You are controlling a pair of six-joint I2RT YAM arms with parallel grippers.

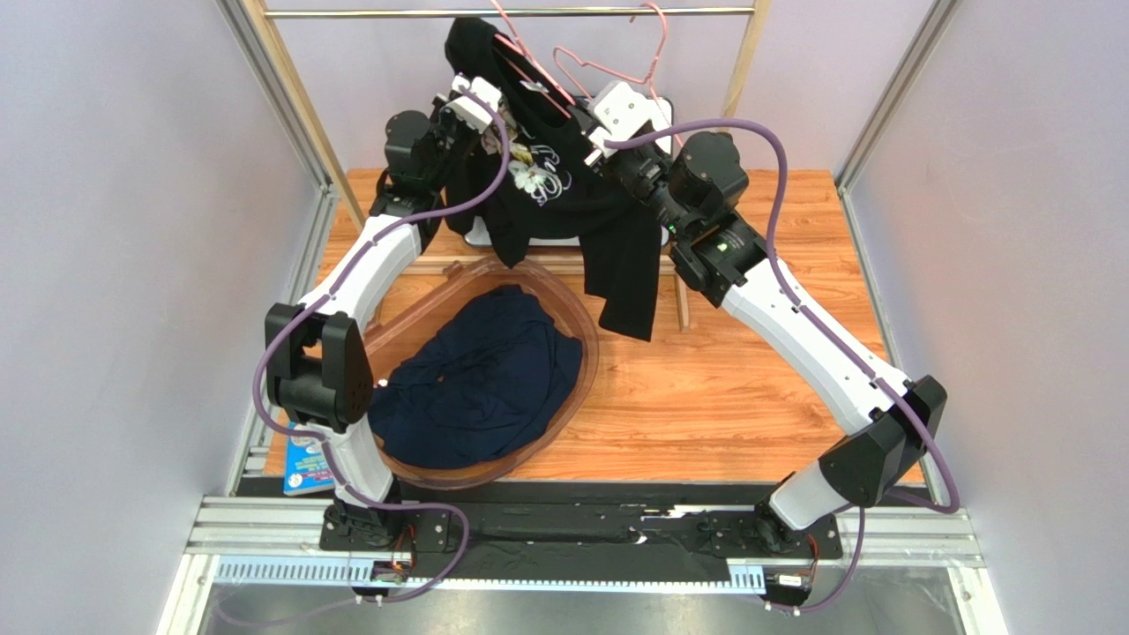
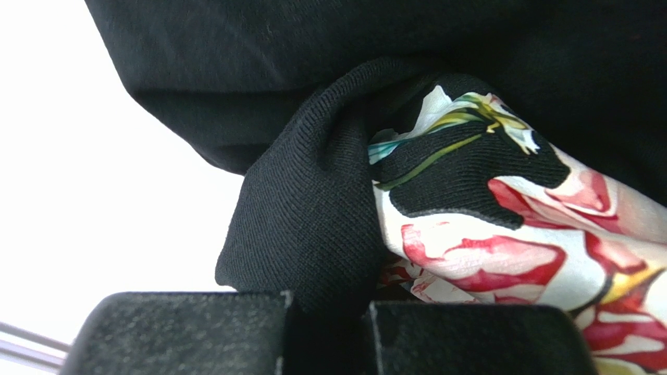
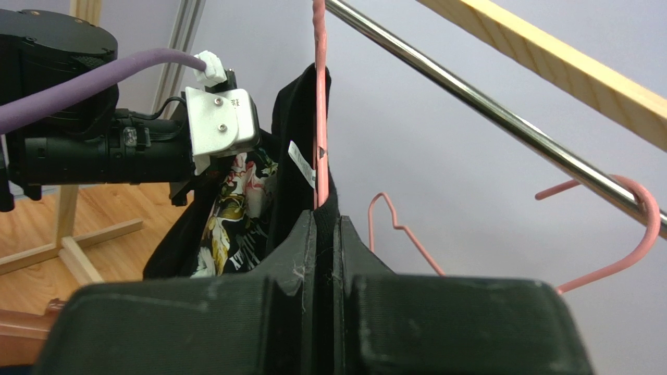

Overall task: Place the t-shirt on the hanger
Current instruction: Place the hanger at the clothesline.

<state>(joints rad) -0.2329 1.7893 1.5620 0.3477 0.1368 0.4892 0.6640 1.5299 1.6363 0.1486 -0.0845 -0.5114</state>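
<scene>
Black jersey of the t-shirt [image 1: 583,225] hangs in the air at the far side of the tabletop [image 1: 742,397], stretched between the two arms just below the chrome rail [image 3: 485,108]. Its lower part droops toward the wood. A white floral print in red and green shows on the cloth in the left wrist view.

The left pincer [image 2: 325,308] is clenched on a bunched fold of the t-shirt, with black knit squeezed between its pads beside the printed patch.

The right pincer [image 3: 327,234] is also clamped tight. The pink wire of the hanger [image 3: 319,94] runs straight down into the slit between its fingers. The shirt's collar, with its small white label, is draped along that wire. It seems some of the collar cloth is pinched in with the wire, though the view there is too dark to be sure.

A second hanger [image 3: 650,215], also pink, hooks over the rail to the right, apart from the shirt.

Nearer, on the left of the tabletop, an amber basket [image 1: 590,364] holds a crumpled navy garment [image 1: 477,377].
</scene>
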